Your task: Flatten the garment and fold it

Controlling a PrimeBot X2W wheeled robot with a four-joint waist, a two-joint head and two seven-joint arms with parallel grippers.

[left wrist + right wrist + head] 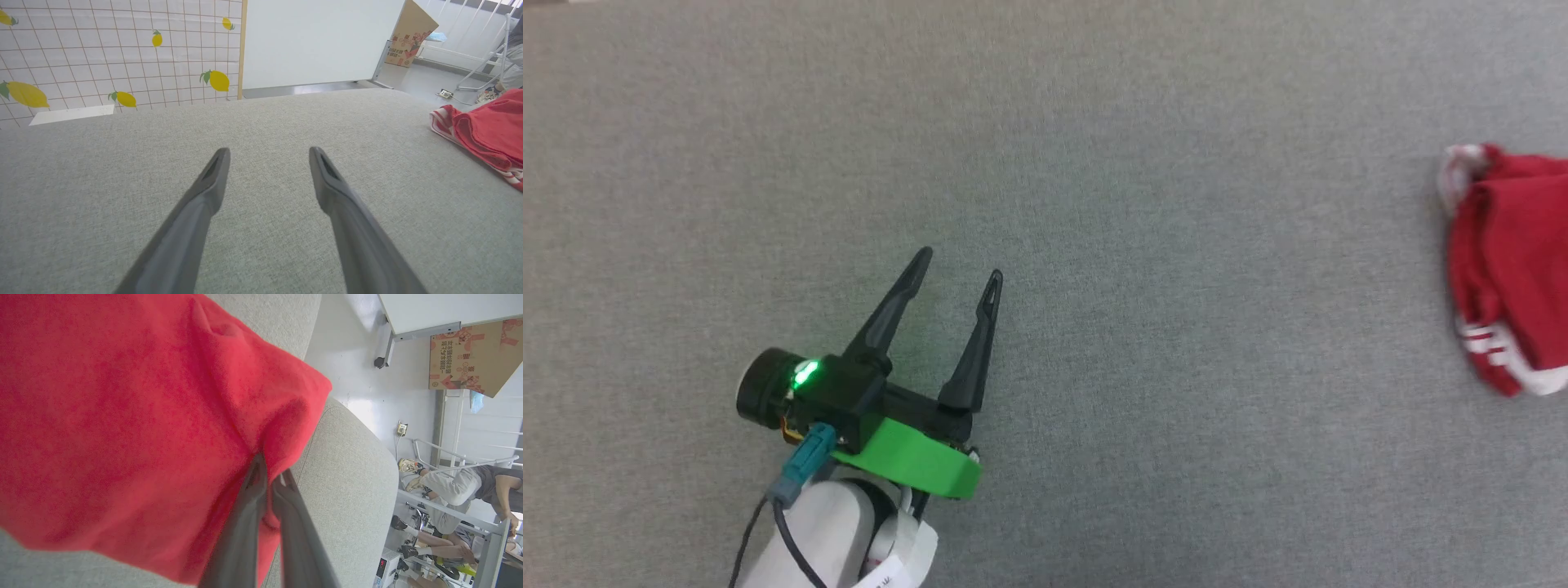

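The left gripper (960,264), its dark fingers spread wide and holding nothing, was over the grey woven fabric surface (1143,147). The folded red short-sleeved jersey with red-white striped trim (1507,261) lay well apart to the right on that surface. The right gripper (271,467) was pinched shut on its red cloth.

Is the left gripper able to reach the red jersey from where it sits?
Probably yes: only bare grey upholstery lies between the open left gripper and the jersey off to its right, a long sideways reach. The right gripper is shut on it.
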